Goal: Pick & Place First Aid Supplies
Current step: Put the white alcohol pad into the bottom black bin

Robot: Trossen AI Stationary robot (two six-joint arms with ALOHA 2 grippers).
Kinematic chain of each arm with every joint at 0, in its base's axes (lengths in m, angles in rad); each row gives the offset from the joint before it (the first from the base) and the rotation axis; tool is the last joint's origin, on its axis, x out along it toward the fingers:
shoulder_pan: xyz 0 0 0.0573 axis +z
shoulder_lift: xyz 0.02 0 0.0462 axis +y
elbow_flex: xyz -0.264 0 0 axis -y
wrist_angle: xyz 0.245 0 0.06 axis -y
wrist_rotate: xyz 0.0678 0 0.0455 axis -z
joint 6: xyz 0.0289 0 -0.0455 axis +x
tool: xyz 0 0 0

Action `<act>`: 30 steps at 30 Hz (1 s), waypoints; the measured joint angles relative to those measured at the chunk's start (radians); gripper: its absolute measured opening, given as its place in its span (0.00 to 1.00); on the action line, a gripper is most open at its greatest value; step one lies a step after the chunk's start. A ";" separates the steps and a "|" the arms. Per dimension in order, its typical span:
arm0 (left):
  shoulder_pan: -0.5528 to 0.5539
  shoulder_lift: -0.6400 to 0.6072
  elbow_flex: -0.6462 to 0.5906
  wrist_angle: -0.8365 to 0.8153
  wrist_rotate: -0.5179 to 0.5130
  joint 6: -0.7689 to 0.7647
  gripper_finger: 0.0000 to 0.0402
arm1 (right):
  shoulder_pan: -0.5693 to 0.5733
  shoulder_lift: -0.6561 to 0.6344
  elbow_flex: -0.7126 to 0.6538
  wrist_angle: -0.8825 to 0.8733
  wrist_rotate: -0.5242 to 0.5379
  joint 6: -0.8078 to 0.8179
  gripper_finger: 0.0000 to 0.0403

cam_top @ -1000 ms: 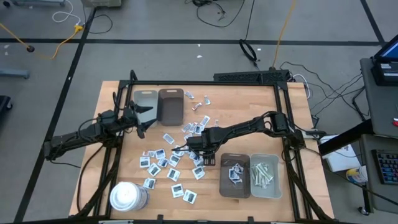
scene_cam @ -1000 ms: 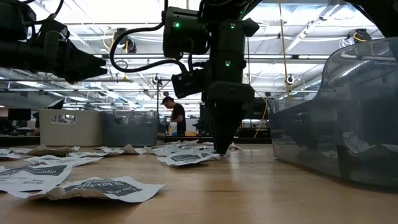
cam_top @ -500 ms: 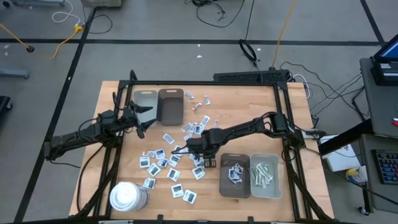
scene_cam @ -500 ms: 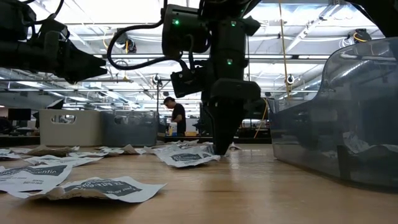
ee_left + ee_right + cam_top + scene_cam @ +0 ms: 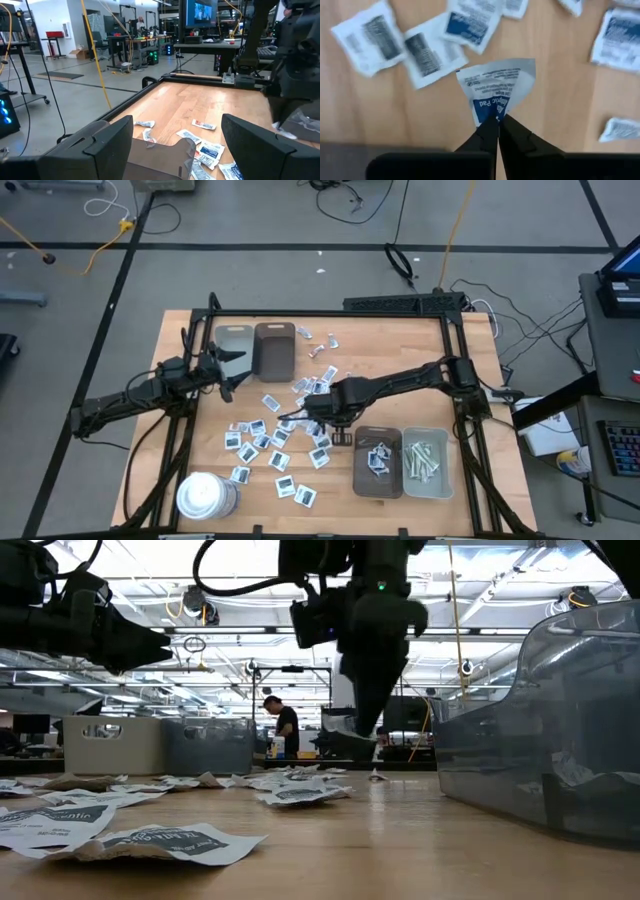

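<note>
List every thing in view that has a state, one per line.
right gripper: shut on a packet, lifted off the table
held packet: pinched at one corner, hanging clear
left gripper: open, empty, near the far trays
brown tray: holds packets
grey tray: holds pale strips
loose packets: scattered flat on the table

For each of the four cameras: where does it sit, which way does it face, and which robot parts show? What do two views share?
High: overhead, straight down on the table; both arms, left gripper open.
Low: table height, level toward the room; right gripper lifted with a packet.
Left wrist: on the left arm, across the table; its open fingers.
Right wrist: on the right arm, down at the table; gripper shut on the packet.
Shared: low and right wrist both show the pinched packet.
</note>
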 joint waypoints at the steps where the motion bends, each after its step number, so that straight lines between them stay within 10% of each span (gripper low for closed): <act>1: 0.000 0.000 0.000 0.000 0.000 0.000 0.76 | 0.000 -0.007 0.003 -0.017 -0.001 0.015 0.00; 30: 0.000 0.000 0.000 0.000 0.000 0.000 0.76 | 0.164 -0.235 -0.058 -0.168 -0.079 0.428 0.00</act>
